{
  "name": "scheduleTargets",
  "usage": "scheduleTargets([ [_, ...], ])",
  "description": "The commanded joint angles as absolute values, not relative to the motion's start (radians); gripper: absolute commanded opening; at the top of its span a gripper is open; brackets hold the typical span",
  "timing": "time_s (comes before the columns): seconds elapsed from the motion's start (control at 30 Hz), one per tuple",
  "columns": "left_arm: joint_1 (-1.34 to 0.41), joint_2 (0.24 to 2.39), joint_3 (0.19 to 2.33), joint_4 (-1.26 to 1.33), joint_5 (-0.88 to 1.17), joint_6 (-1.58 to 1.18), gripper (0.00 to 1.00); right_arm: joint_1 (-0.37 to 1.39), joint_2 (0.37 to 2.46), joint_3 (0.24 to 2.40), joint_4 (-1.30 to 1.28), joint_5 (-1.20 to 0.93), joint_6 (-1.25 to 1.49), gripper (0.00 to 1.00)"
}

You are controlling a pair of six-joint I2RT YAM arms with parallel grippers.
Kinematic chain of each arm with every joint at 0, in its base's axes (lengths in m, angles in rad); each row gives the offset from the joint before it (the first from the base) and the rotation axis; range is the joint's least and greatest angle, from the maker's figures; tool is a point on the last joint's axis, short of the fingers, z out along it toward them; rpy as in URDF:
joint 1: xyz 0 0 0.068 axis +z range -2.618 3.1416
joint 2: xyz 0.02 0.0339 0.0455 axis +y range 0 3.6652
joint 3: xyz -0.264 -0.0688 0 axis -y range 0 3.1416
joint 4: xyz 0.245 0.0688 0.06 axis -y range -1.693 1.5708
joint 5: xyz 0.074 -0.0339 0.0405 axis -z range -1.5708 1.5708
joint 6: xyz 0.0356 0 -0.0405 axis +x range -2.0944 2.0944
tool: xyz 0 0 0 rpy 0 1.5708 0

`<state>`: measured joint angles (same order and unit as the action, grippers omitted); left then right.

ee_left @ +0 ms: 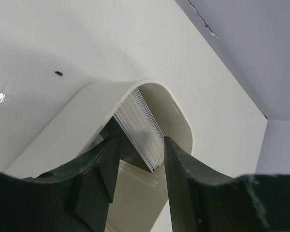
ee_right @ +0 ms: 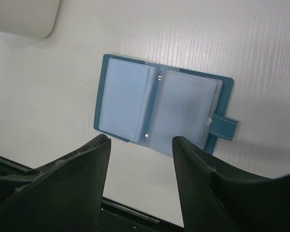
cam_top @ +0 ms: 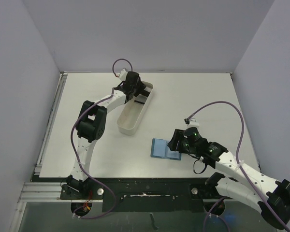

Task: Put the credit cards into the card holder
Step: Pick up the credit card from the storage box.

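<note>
Standing on edge at the far, rounded end of the one white tray, the credit cards form a single tight stack (their pale edges are too thin and too many to count). The left arm reaches out to that end of the tray. Its jaws come down over the stack's lower corner, one finger on each side, about a third parted. The right-hand finger looks to lie against the cards, but whether the pair actually pinches them I cannot tell.

The one card holder lies open and flat on the bench, inside up. It is well apart from the tray and nearer the front edge, on the right arm's side. It shows two clear pocket pages over light blue, two small metal studs along the fold, and one snap tab sticking out from one side.

The right arm holds its jaws just above the holder's near edge. They are about half open with nothing between them and are not touching it.
</note>
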<state>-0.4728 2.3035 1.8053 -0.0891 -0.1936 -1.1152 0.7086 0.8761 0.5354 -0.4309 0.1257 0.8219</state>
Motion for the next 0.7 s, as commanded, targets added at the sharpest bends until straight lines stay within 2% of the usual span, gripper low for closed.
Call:
scheduleTargets([
  [0.0,-0.465,2.319,1.812,-0.006,-0.192,-1.126,0.39,0.715,0.879,0.552,-0.364,0.112,0.814,0.55],
  [0.67,-0.481,2.370,1.838,-0.052,-0.221,-1.223,0.36,0.714,0.900,0.555,-0.356,0.114,0.802,0.56],
])
